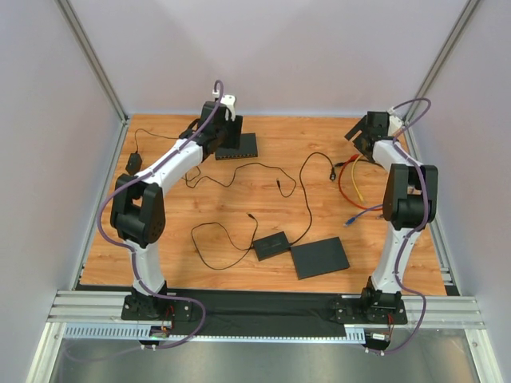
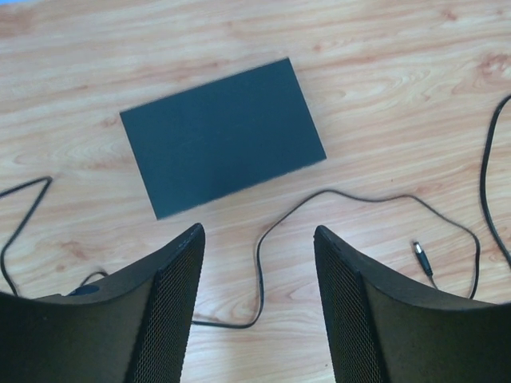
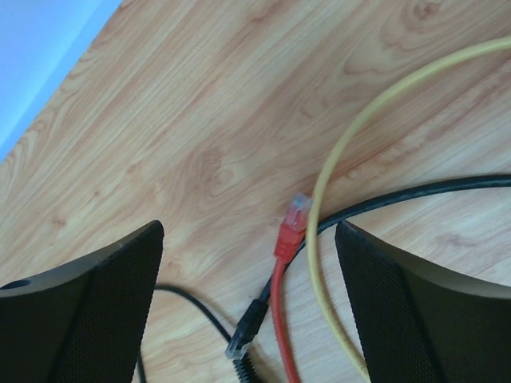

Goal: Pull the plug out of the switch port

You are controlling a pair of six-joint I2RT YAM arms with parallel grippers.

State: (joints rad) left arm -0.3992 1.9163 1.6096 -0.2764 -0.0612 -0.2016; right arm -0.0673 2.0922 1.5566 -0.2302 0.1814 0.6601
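Note:
The dark switch box (image 1: 238, 146) lies at the back of the table and fills the upper middle of the left wrist view (image 2: 222, 136). Its ports show along its front, and no plug shows in it. My left gripper (image 2: 257, 231) is open and empty, hovering just short of the box above a thin black cable (image 2: 259, 263); in the top view it (image 1: 222, 137) is at the box's left end. My right gripper (image 3: 249, 227) is open and empty at the back right (image 1: 361, 137), above a loose red plug (image 3: 292, 227), a loose black plug (image 3: 247, 327) and a yellow cable (image 3: 327, 199).
A barrel plug (image 2: 421, 257) ends the thin cable, loose on the wood. A small black box (image 1: 271, 245) with cables and a flat dark panel (image 1: 319, 257) lie near the front. Red, yellow and blue cables (image 1: 355, 191) coil by the right arm. Walls close the back and sides.

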